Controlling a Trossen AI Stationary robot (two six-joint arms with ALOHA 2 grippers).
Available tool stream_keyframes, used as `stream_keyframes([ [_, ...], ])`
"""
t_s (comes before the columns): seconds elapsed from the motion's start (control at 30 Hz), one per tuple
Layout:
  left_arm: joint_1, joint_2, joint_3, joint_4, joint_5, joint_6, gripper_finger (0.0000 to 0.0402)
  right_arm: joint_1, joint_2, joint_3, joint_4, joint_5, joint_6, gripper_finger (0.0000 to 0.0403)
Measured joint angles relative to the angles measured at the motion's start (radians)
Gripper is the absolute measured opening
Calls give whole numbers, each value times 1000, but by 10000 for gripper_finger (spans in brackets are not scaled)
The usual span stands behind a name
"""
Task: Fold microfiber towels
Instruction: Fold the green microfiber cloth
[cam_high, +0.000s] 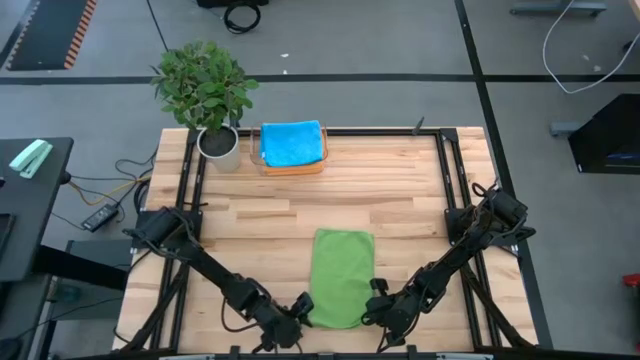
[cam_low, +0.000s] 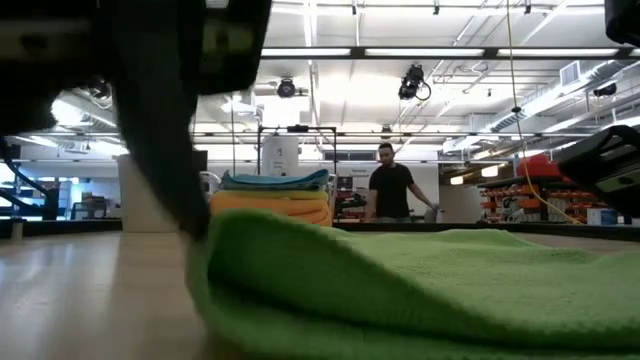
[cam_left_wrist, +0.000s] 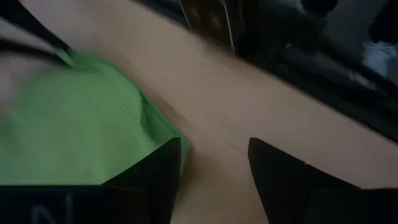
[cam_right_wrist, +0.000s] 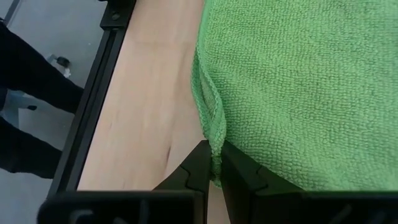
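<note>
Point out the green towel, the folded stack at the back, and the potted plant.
green towel (cam_high: 343, 273): high view, middle of the cloth.
folded stack (cam_high: 291, 143): high view, blue towel on top.
potted plant (cam_high: 218, 146): high view, the white pot.

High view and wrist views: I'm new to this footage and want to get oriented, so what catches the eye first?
A bright green towel lies folded at the table's near-middle, between both arms. The right gripper pinches its edge shut, while the left gripper stands open beside the towel's other near corner. At the far edge, a blue towel tops a stack beside a potted plant.
</note>
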Motion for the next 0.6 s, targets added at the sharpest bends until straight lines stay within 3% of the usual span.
stream_keyframes([
  [0.2, -12, -15, 0, 20, -66, 128, 186, 0, 0, 0, 0, 0, 21, 39],
  [0.33, -5, -16, 0, 4, -67, 100, 187, 0, 0, 0, 0, 0, 26, 39],
  [0.6, 35, -16, 0, -34, 27, 6, 173, 0, 0, 0, 1, -3, 44, 39],
])
